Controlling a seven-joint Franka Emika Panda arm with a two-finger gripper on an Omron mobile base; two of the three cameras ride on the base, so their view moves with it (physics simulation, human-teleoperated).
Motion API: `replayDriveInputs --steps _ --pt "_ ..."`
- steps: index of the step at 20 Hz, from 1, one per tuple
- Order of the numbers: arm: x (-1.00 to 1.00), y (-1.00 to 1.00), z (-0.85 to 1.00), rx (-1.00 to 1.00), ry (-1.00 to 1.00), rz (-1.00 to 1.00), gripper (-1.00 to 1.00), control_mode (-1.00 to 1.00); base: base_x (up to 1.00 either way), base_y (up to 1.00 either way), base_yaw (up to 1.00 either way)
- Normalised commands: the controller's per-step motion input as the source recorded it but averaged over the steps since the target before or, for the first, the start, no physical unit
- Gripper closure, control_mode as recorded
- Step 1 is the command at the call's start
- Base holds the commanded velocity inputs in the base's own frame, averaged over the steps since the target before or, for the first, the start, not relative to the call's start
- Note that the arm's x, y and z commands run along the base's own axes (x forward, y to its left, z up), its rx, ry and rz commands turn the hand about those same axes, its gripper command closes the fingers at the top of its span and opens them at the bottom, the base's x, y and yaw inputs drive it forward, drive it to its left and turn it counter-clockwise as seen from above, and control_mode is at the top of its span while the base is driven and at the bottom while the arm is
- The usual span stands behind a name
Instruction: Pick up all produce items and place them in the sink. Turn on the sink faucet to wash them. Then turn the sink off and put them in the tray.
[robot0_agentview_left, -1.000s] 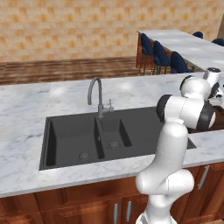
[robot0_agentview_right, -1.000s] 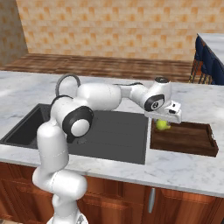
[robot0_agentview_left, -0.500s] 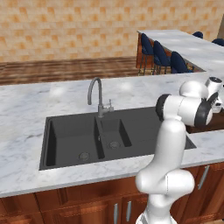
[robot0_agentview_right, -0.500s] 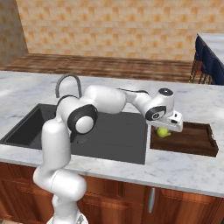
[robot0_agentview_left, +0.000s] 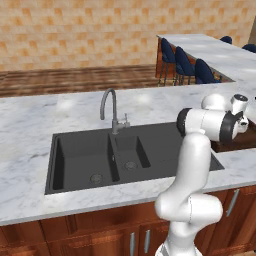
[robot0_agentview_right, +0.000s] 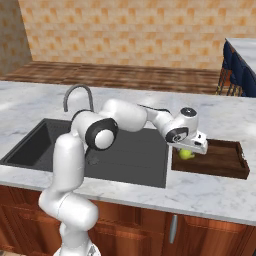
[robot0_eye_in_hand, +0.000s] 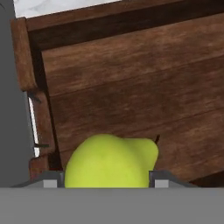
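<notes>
The yellow-green pear (robot0_eye_in_hand: 109, 162) sits between my gripper's two fingertips (robot0_eye_in_hand: 51, 180), pointed end to the right, low over the floor of the brown wooden tray (robot0_eye_in_hand: 131, 83). In the right base view my gripper (robot0_agentview_right: 188, 151) is shut on the pear (robot0_agentview_right: 186, 154) at the left end of the tray (robot0_agentview_right: 210, 172), just right of the dark grey sink (robot0_agentview_right: 130, 155). I cannot tell whether the pear touches the tray floor. The gooseneck faucet (robot0_agentview_right: 77, 95) stands behind the sink; no water is visible. In the left base view the sink (robot0_agentview_left: 85, 155) and faucet (robot0_agentview_left: 111, 107) lie left of my arm.
The tray's left rim (robot0_eye_in_hand: 25, 57) runs close beside the pear, with the sink edge just beyond it. White marble counter (robot0_agentview_right: 215, 192) surrounds sink and tray. Blue bar stools (robot0_agentview_left: 187, 62) stand behind the far counter. The tray floor to the right is bare.
My arm has reached further right and lowered, carrying the pear from above the tray's left edge down into the tray's left end.
</notes>
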Motion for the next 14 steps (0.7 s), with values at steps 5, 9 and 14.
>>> replayDriveInputs --steps 5,9,14 --pt "0.33 -0.15 0.00 0.01 0.00 0.00 -1.00 -1.00 0.00 0.00 0.00" --pt "0.37 -0.18 0.07 0.03 0.00 0.00 -1.00 -1.00 0.00 0.00 0.00" --pt "-0.11 0.04 0.58 0.06 -0.01 0.01 -1.00 -1.00 0.00 0.00 0.00"
